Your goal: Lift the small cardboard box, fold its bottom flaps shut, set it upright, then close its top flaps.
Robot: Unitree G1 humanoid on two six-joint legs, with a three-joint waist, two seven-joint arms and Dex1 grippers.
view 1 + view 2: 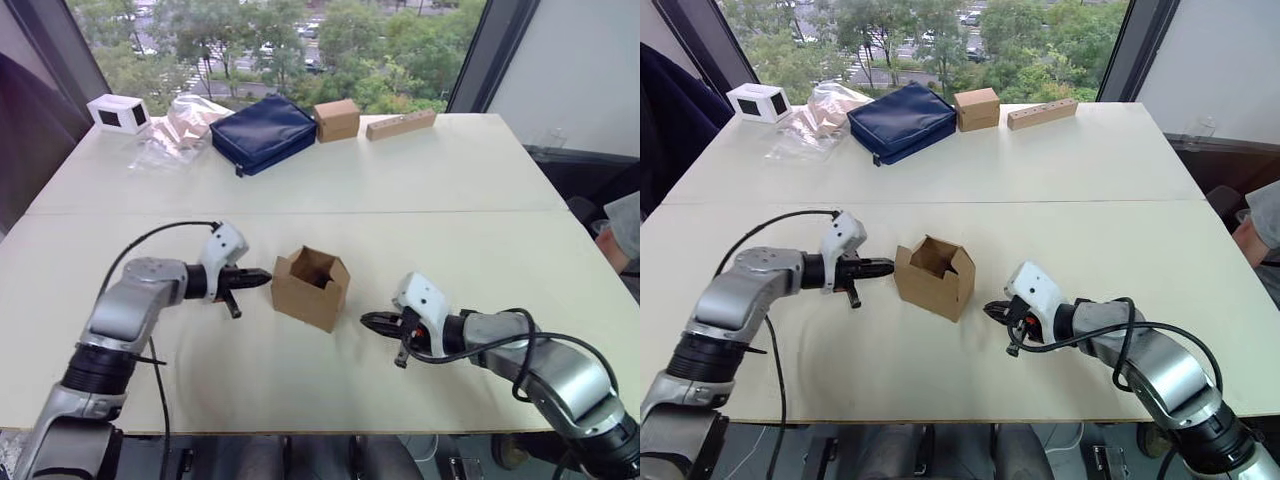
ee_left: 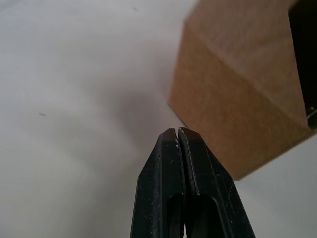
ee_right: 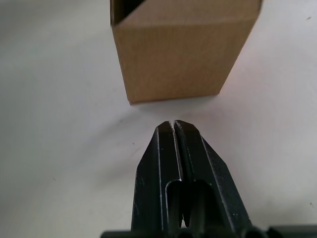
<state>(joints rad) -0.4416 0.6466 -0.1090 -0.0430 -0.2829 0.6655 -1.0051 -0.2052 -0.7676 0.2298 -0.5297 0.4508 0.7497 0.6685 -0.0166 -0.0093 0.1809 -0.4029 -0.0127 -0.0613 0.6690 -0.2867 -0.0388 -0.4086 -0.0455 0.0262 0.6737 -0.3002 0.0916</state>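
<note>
Room: a window runs behind the far edge of the table (image 1: 420,200), with green trees outside; a grey wall stands at the far right.
Table: pale cream top, with a seam running across it from side to side, beyond the arms.
Far edge: a white box (image 1: 118,113) sits at the far left corner, then a clear plastic bag (image 1: 178,128), a navy pouch (image 1: 262,133), a tidy brown box (image 1: 337,119) just beside the pouch, and a long thin cardboard box (image 1: 400,124).
Small cardboard box (image 1: 311,288): stands upright on the near half of the table, about midway between the side edges, between the two grippers; it is turned with a corner toward the near edge.
Top flaps (image 1: 316,262): standing up, so the box's inside shows from above.
Left gripper (image 1: 262,276): fingers pressed together, empty; the forearm reaches level across the table, with the tips just beside the box's left face.
Right gripper (image 1: 366,320): fingers clenched together, empty; it points at the box's right side, near but apart.
Wrist views: the left wrist view shows the closed fingers (image 2: 168,168) close to a lower corner of the box; the right wrist view shows a bare strip of table between its tips and the box wall.
Right edge: part of a person in grey (image 1: 626,225) shows.
</note>
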